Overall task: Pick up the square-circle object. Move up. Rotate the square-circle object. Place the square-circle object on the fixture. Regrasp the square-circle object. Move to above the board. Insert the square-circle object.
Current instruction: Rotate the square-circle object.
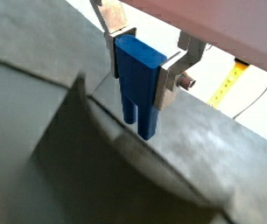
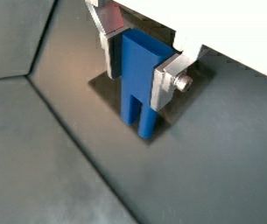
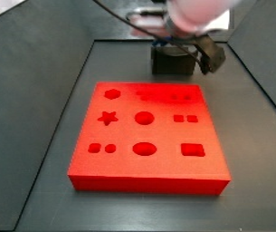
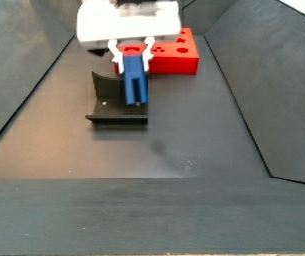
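Risk of a bad hand-off at the fixture [image 4: 115, 108]. Tool [image 4: 132, 58] clamped on the upper half of the piece [image 4: 135, 78], silver fingers [image 1: 171, 80] pressing its two narrow edges, prongs pointing down over the fixture's base plate, close to the upright. Cannot tell from either wrist view whether the prong tips touch the plate yet. Fixture standing on the floor [image 4: 182, 140], just off one edge of the board [image 3: 147, 136].

Likely trouble:
- Letting go with the prongs hanging clear of the plate, hence a drop, a bounce and a topple onto the floor.
- Pressing down too far and levering the piece askew in the pads, spoiling the angle for the regrasp.
- Snagging a finger on the upright while backing off, and dragging the piece along.

Worth confirming contact and squareness before any release.
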{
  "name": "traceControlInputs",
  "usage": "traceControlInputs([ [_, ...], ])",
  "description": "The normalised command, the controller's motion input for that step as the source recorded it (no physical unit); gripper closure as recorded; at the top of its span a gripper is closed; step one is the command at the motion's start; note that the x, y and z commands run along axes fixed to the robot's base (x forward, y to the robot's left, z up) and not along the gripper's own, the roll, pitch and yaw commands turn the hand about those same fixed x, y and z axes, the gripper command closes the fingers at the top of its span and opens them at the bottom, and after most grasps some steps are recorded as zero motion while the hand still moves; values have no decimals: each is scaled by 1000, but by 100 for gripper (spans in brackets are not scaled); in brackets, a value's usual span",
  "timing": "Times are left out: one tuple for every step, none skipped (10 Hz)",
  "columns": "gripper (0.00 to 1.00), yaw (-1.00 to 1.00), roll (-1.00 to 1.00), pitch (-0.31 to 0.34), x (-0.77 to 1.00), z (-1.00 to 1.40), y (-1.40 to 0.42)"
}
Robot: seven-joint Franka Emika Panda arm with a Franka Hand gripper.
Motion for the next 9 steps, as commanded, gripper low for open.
traceControlInputs([
  [100, 0, -89, -68, -827, 1000, 89],
  [100, -6, -92, -68, -830, 1000, 86],
  [100, -24, -92, -69, -835, 1000, 79],
  [100, -39, -95, -65, -833, 1000, 74],
  [100, -49, -100, -55, -831, 1000, 68],
  [100, -56, -103, -48, -827, 1000, 63],
  [100, -70, -105, -28, -804, 1000, 53],
  [100, -69, -104, -15, -737, 946, 39],
  [100, -65, -100, 1, -576, 771, 24],
])
